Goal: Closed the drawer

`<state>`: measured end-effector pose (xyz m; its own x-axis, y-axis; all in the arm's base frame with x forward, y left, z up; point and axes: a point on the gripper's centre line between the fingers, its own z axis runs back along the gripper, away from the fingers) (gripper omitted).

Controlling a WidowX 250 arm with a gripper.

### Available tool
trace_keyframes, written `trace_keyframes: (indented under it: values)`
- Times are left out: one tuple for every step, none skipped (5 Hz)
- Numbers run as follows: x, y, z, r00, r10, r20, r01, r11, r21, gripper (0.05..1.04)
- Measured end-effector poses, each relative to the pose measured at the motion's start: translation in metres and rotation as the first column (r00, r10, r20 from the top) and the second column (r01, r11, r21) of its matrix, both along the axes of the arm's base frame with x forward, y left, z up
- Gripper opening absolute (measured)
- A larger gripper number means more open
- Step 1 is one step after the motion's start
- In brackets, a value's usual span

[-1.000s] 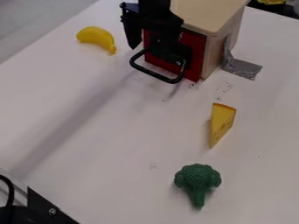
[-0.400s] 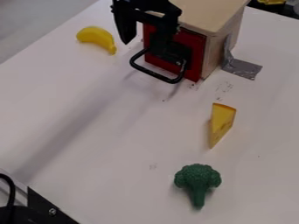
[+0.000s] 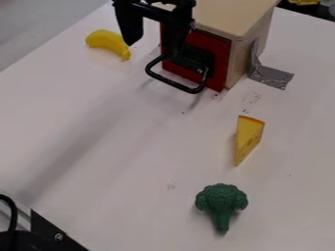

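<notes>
Far left, low down, a black cable [image 3: 11,211] curves over the corner, and just beside it there's a black bracket [image 3: 49,233] with a screw in it, lying across the table's edge. Up we go to the yellow banana [image 3: 105,39], on its side on the white table [image 3: 118,147], its narrow end pointing toward the camera side.

Next along, and here's the big player: the black gripper [image 3: 152,49], hanging down from the top edge with its two fingers [image 3: 131,29] well apart — nothing between them! The left one in view ends right by the banana, and the right one comes down in front of the drawer.

And the drawer [image 3: 220,61] itself — it's in, folks, its red front up against the face of the wooden box [image 3: 229,17]. The black handle [image 3: 172,84] loops out from that front, low over the table. Whether the right finger touches the drawer, I can't tell from here.

Down near the bottom, the green broccoli [image 3: 222,198] lies with its stalk toward the camera. Above it and a touch right, a yellow cheese wedge [image 3: 249,135], narrow end down. Further right, silver tape [image 3: 272,77] runs from the box's side onto the table, and up top at the back sits something yellow [image 3: 304,2], cut off by the edge.
</notes>
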<state>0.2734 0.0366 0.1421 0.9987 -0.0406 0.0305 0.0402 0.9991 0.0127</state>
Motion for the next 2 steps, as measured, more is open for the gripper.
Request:
trace_keyframes:
  values:
    - [-0.0002, 0.0000, 0.0000, 1.000, 0.002, -0.002, -0.002, 1.000, 0.000, 0.999]
    - [-0.0003, 0.0002, 0.0000, 1.000, 0.003, -0.001, -0.003, 1.000, -0.002, 0.998]
